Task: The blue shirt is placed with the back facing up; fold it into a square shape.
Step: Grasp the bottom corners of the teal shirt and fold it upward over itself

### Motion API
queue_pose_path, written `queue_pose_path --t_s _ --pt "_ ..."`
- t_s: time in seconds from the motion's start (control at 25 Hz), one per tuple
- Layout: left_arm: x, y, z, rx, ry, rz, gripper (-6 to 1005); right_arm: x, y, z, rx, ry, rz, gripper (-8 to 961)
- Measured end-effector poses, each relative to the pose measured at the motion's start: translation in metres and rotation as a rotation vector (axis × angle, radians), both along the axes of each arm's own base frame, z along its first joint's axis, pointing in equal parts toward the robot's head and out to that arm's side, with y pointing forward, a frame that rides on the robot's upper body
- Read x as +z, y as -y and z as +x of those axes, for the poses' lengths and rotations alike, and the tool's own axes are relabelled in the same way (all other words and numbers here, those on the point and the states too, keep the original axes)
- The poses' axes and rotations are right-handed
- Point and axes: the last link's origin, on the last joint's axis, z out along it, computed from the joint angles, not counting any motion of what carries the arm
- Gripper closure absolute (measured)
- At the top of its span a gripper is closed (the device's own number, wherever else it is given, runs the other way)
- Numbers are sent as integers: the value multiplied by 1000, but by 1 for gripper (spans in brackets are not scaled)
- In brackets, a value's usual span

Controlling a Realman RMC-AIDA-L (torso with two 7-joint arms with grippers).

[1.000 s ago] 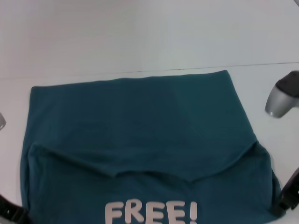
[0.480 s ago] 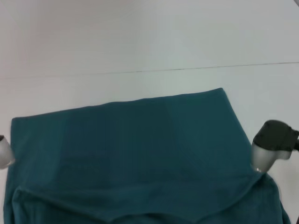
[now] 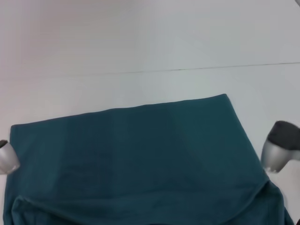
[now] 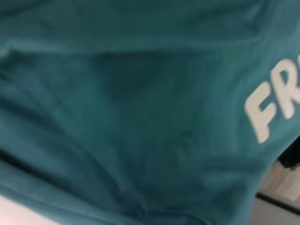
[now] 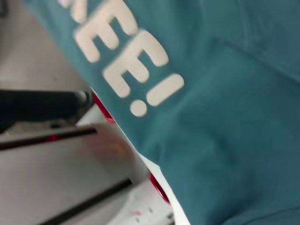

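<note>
**Mid-fold: shirt hem carried toward the collar end**

Now the blue shirt (image 3: 136, 159) covers the white bench (image 3: 140, 42) from 9 to 3 o'clock, far edge straight. Compared with a second ago, the white "FREE!" print (image 4: 272, 108) has dropped out of the head view and shows only at the wrists. Left claw and right claw sit partly in sight at 8 and 4 o'clock; cannot tell their grip. Judgement: lengthwise fold under way, square not yet formed.

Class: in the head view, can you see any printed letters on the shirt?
No: the shirt shows only plain teal fabric there; no lettering is visible.
</note>
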Motion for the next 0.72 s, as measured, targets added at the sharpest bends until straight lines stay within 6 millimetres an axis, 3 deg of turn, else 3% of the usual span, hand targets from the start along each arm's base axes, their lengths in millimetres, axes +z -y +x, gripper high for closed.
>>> queue_pose_path --t_s 0.28,0.72 --pt "19 -13 3 4 121 128 867 26 -8 2 -23 -89 101 918" --pt "48 -52 -2 -48 259 469 865 90 -50 -1 -83 -281 474 919"
